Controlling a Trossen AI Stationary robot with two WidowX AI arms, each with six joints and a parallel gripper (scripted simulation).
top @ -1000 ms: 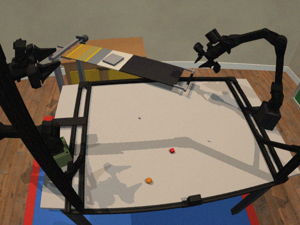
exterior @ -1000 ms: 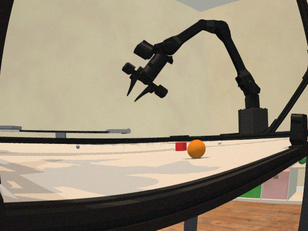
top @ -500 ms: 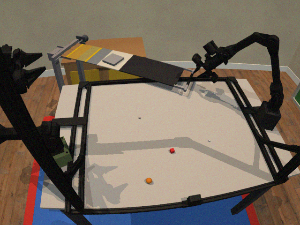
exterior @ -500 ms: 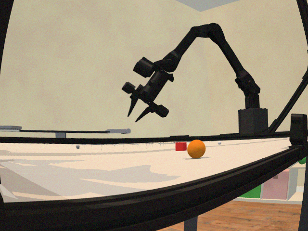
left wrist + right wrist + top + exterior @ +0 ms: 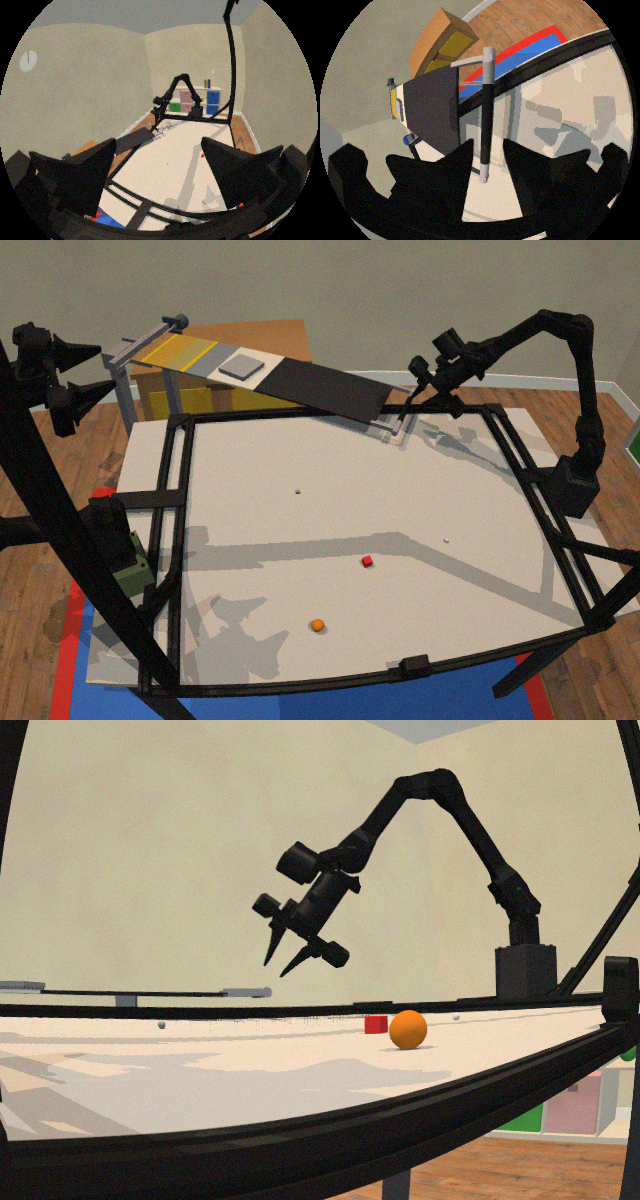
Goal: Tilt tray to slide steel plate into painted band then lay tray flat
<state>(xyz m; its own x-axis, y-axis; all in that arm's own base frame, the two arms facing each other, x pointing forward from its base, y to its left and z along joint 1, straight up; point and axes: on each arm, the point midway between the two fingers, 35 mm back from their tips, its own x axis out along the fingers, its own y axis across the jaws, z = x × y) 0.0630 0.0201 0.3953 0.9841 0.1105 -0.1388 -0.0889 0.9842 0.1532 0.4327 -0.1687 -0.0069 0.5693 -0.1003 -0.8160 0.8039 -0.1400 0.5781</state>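
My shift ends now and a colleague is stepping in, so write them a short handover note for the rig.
Left gripper: open, empty, off to the side.
Right gripper: fingers parted, above the tray's handle bar, not gripping it.
Steel plate: on the pale stretch of the tray's bed, between the dark stretch and the painted band, outside the band.
Done: nothing of the slide yet.
Left: grip and tilt, bring the plate wholly inside the band, set the tray flat, let go.

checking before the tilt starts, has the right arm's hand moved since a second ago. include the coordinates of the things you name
Yes. The right hand (image 5: 410, 407) (image 5: 272, 971) (image 5: 488, 142) has come down: in the exterior view, its fingertips now hang closer above the tray's handle (image 5: 266, 991).
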